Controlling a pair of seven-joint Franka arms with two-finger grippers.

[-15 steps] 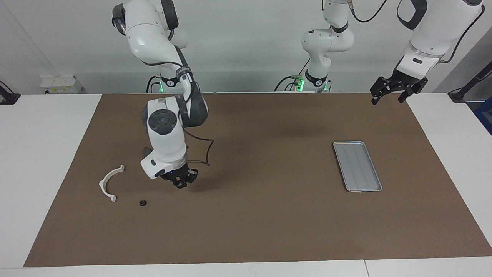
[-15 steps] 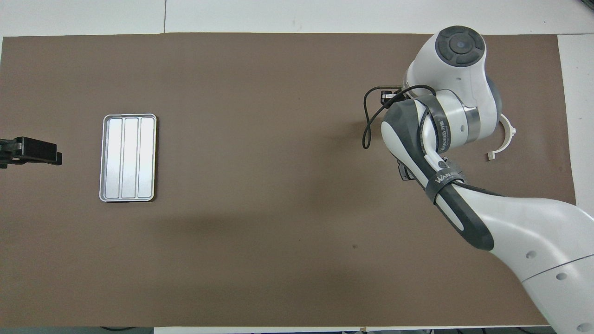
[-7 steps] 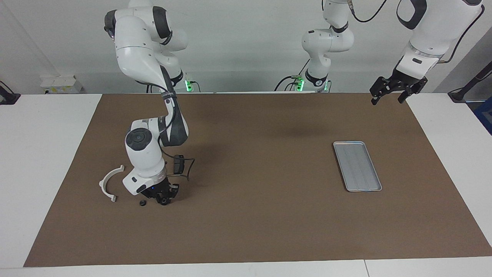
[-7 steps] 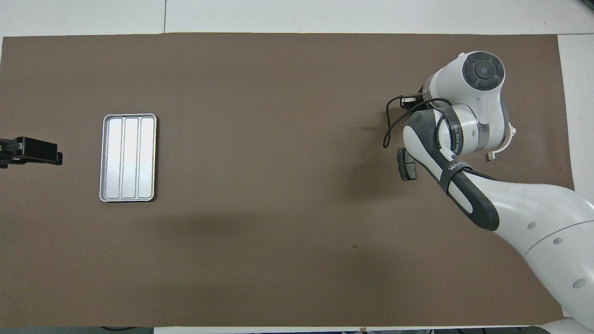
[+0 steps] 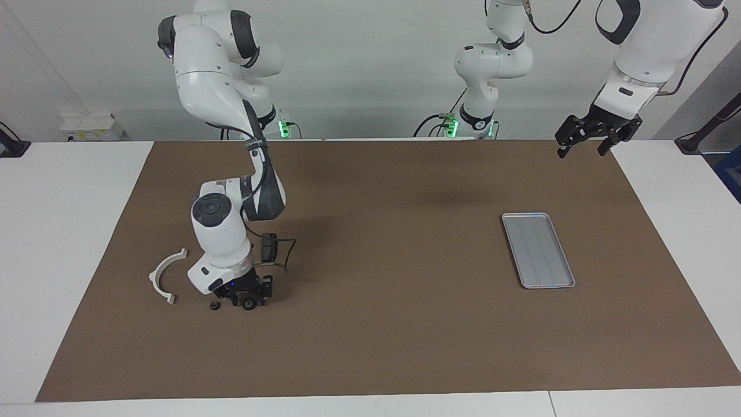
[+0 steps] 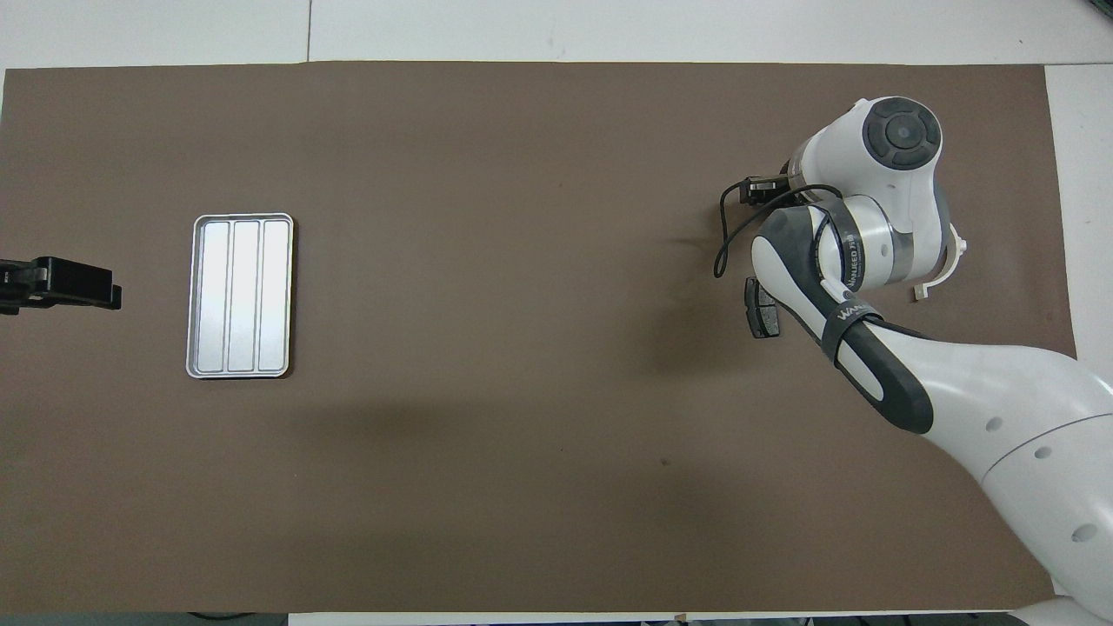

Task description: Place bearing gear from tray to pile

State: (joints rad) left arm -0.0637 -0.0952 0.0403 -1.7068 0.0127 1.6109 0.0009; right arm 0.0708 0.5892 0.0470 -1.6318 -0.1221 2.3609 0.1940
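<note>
Bearing gear (image 5: 249, 304) sitting at lower left between the right gripper's (image 5: 250, 297) parted fingers, left gripper (image 5: 583, 142) waiting wide open at upper right, tray (image 5: 538, 249) lying bare.

Hidden or cut off, as I stand:

- My right hand (image 5: 250, 296): unseen from overhead, under my own wrist.
- White bracket (image 6: 949, 261): overhead, mostly covered by my right forearm.
- Dark pad (image 6: 762, 309): partly under that arm.
- My left hand (image 6: 61, 285): cut by the overhead picture's edge.
- Small dark part (image 5: 215, 306): too small to identify.
</note>
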